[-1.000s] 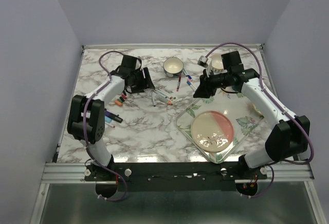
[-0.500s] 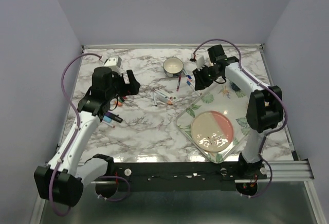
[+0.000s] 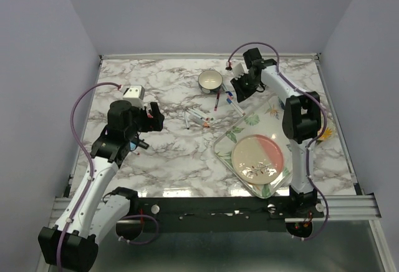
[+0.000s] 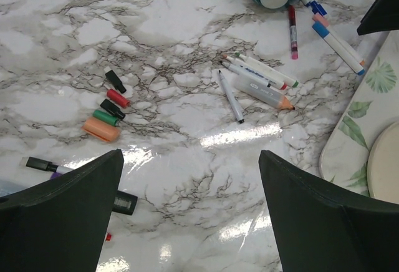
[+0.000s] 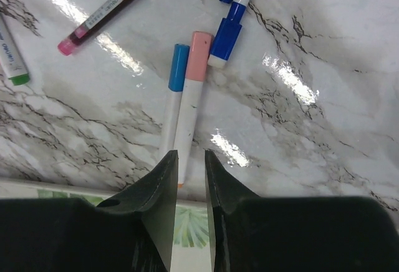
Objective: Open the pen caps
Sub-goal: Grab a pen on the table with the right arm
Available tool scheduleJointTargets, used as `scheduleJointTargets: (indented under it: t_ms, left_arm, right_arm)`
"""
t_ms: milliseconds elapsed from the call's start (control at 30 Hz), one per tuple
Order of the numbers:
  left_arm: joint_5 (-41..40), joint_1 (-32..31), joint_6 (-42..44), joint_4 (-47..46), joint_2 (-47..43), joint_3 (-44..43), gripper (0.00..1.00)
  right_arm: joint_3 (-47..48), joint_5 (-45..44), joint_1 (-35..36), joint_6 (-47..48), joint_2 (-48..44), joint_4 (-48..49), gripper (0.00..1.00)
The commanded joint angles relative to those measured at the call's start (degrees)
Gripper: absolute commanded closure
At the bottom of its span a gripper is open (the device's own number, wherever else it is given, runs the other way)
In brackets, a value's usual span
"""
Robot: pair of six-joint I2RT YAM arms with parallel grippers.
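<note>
Several capped white pens lie near the bowl. In the right wrist view a light blue cap [image 5: 179, 66], a pink cap [image 5: 199, 47] and a dark blue cap [image 5: 225, 35] sit on their pens. My right gripper [image 5: 189, 155] hangs just above the pink-capped pen's tail, jaws a narrow gap apart and empty; it also shows in the top view [image 3: 240, 91]. My left gripper [image 4: 190, 156] is wide open and empty above bare table, and shows in the top view [image 3: 154, 117]. Loose caps lie left: black [image 4: 115, 80], red [image 4: 117, 97], green [image 4: 106, 117], orange [image 4: 101, 130].
A bowl [image 3: 210, 81] stands at the back centre. A floral tray [image 3: 232, 136] with a pink plate [image 3: 258, 157] fills the right front. Several pens [image 4: 259, 72] lie mid-table, a dark red pen [image 4: 291, 32] lies by the bowl, and more pens [image 3: 134, 142] lie under the left arm.
The left gripper has risen and moved farther left. The right gripper has swung farther back, over the pens by the bowl.
</note>
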State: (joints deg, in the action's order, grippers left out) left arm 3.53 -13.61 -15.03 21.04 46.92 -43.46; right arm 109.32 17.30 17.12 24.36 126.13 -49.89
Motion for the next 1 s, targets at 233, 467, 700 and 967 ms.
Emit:
scheduleJointTargets:
  t_ms: [233,467,700,967]
  left_arm:
    - [1.7,0.0,0.8,-1.0,0.6,-0.8,0.01]
    - [1.8,0.0,0.8,-1.0,0.9,-0.9,0.01]
    - [1.8,0.0,0.9,-0.9,0.8,-0.9,0.01]
    - [1.7,0.0,0.9,-0.9,0.7,-0.9,0.01]
  right_arm:
    - [3.0,-2.7,0.3,1.6,6.6,-4.4,0.64]
    - [2.7,-2.3,0.7,1.6,7.6,-4.9,0.62]
    - [2.4,-2.4,1.4,1.7,8.0,-5.2,0.60]
    - [2.3,-6.8,3.4,1.8,9.0,-5.1,0.63]
